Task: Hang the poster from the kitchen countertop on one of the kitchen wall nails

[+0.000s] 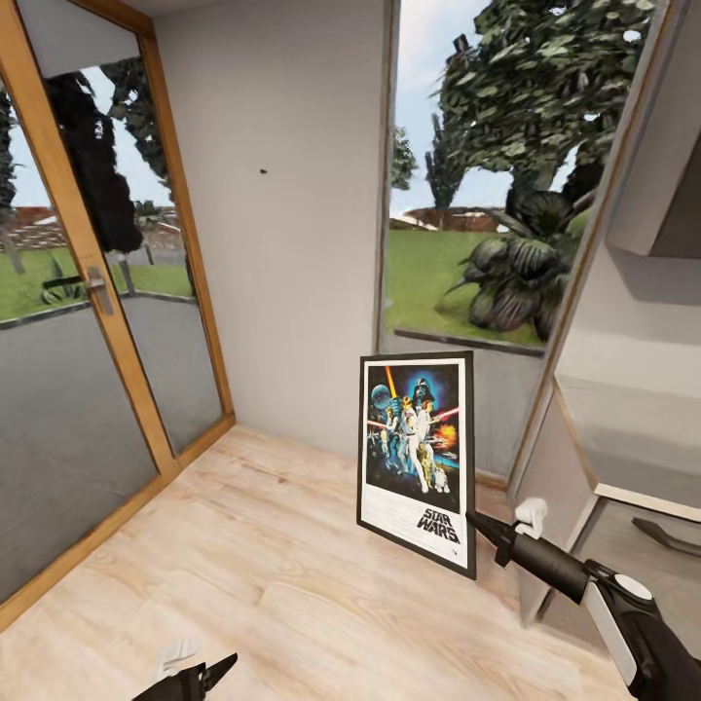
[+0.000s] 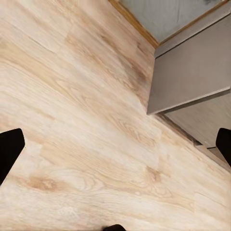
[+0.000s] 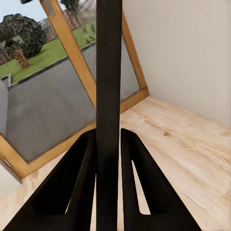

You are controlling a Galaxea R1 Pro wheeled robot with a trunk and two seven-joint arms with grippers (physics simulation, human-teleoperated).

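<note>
The poster hangs upright above the wooden floor, black-framed, with the "STAR WARS" logo at its bottom. My right gripper is shut on its lower right frame edge. In the right wrist view the frame runs edge-on between the two black fingers. A small dark wall nail sits high on the pale wall, up and left of the poster. My left gripper hangs low at the left, open, its fingertips spread wide over bare floorboards.
A glass door with a wooden frame fills the left side. A window onto the garden is behind the poster. Grey kitchen units stand at the right, their base meeting the floor.
</note>
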